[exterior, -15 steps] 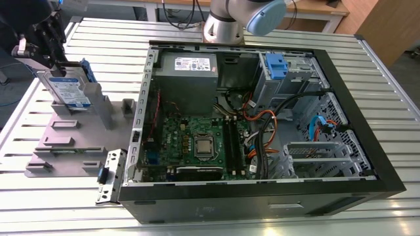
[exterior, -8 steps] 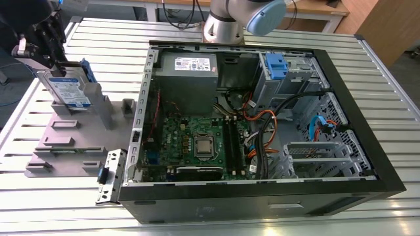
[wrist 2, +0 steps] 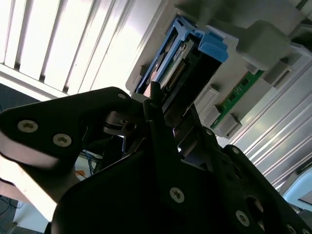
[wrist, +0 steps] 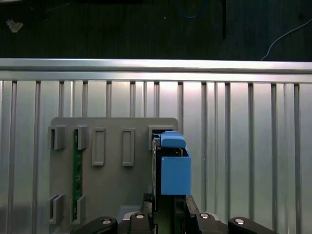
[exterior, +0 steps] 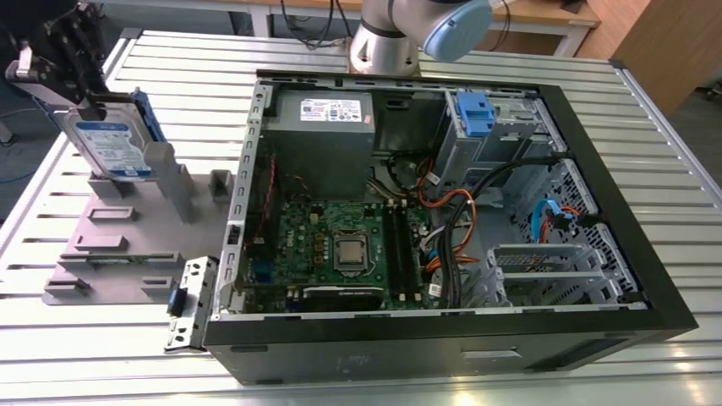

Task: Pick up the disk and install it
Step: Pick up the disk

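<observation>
Gripper (exterior: 93, 108) is hanging in the upper left of the exterior view, fingers seemingly pinching the top end of the disk (exterior: 115, 145). The disk is standing on end directly beneath it, long axis near vertical, at the grey rack (exterior: 124, 249). Both are sitting off the exterior view's left of the open computer case (exterior: 451, 347).

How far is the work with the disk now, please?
Done: the gripper is at the disk, jaws seemingly shut on its upper end. In hand: the disk stands nearly upright over the grey holder; I cannot tell whether it is lifted free. Left: installing, since the disk is outside the open computer case.
</observation>
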`<state>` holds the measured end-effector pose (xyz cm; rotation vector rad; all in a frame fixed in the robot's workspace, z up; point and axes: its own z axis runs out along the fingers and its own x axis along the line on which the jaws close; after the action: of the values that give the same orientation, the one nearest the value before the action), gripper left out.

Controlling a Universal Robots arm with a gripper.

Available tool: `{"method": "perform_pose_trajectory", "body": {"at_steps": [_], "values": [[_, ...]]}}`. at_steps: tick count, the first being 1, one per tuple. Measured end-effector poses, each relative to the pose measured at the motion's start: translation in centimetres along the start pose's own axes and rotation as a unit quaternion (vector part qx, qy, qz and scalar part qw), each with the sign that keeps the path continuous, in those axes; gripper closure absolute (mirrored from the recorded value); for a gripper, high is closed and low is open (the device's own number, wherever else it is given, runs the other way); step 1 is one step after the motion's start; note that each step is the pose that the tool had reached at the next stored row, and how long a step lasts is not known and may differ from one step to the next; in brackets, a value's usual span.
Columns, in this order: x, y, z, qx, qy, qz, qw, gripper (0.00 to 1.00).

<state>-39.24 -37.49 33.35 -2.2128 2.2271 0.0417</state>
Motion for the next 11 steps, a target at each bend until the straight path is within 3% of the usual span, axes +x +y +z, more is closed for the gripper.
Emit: {"method": "perform_pose_trajectory", "body": {"at_steps": [11], "values": [[-0.1,0.08,-4.9,0.0,0.0,0.0,1.0,0.65]]}}
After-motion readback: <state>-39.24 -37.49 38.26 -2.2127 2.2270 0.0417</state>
